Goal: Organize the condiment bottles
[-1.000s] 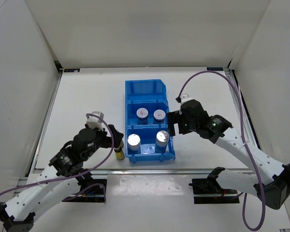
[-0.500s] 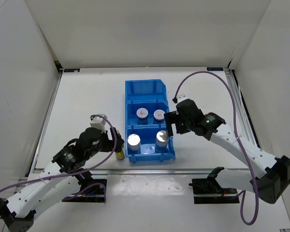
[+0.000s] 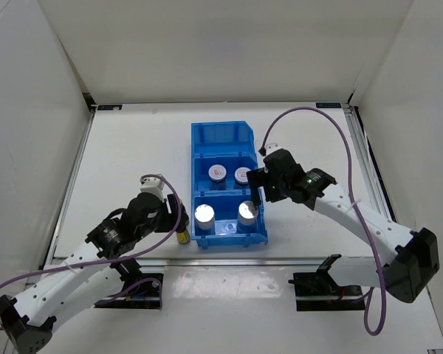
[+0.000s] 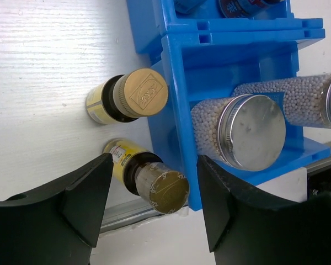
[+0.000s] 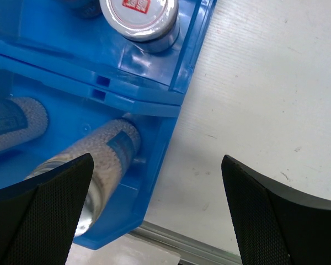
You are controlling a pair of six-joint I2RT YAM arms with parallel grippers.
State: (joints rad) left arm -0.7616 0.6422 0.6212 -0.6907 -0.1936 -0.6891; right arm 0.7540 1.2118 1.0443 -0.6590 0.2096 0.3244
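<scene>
L jaws (image 4: 154, 161): partway open, one finger each side of near amber btl (image 4: 157, 186); slim gap shows on the bin side, no firm grip visible.
near amber btl: gold cap, yellow label, stands on counter (image 3: 133, 155) just L of blue bin (image 3: 220, 131), by its near-L corner.
2nd amber btl (image 4: 133, 100): just beyond the first, apart from it, outside the jaws; close against bin's L wall, touching or not can't tell.
bin, near compartment: L cylinder (image 3: 204, 215) & R cylinder (image 3: 247, 212), silver tops up, side by side, white-beaded sides w/ blue labels.
R jaws (image 5: 157, 160): spread wide, holding nothing; hang over bin's R wall about where near & mid compartments meet, above R cylinder's side.
bin, mid compartment: L jar (image 3: 218, 173) & R jar (image 3: 243, 175), white w/ reddish marks on lids, side by side; R jar partly hidden by R jaws in top view.
</scene>
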